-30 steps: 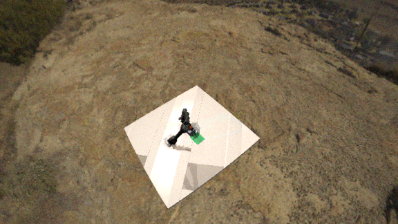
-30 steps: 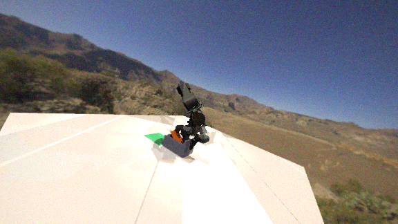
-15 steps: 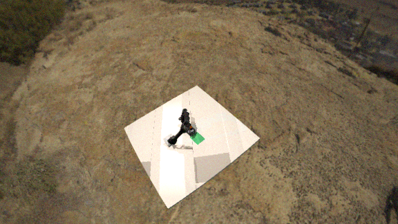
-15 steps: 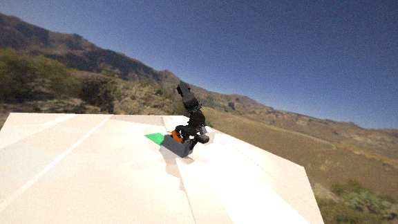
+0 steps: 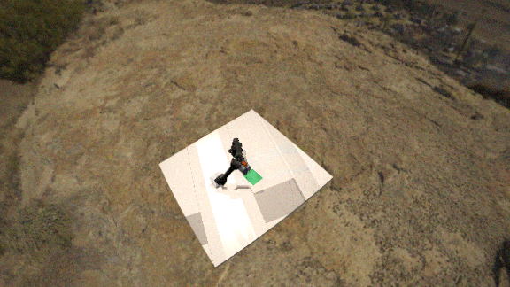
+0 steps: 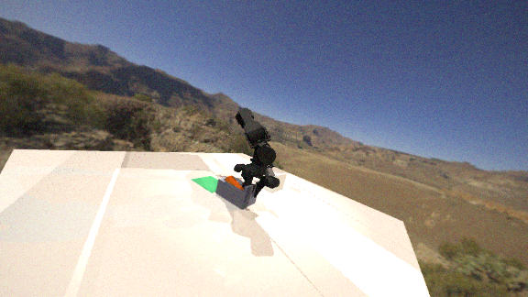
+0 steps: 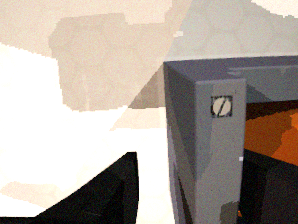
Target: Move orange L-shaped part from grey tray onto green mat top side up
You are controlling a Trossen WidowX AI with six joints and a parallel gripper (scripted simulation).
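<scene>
The orange part (image 5: 244, 164) (image 6: 234, 182) (image 7: 280, 131) is tilted in the grey tray (image 6: 231, 195) (image 7: 217, 145). In the exterior view its end toward the green mat (image 5: 254, 177) (image 6: 205, 183) stands up above the tray rim, and its other end is low in the pocket. My gripper (image 6: 251, 192) (image 7: 179, 158) is partly open and holds nothing. It straddles the tray's end wall: one finger is outside the wall, the other reaches down inside over the part's low end. That finger hides the contact and the L-shaped end.
The pale table (image 5: 274, 164) (image 6: 151, 247) carries the tray, with the mat close beside the tray's end opposite my gripper. The arm (image 5: 230, 170) (image 6: 257, 137) stands over the tray's near-wall end. A round marker sits on the tray's corner in the wrist view.
</scene>
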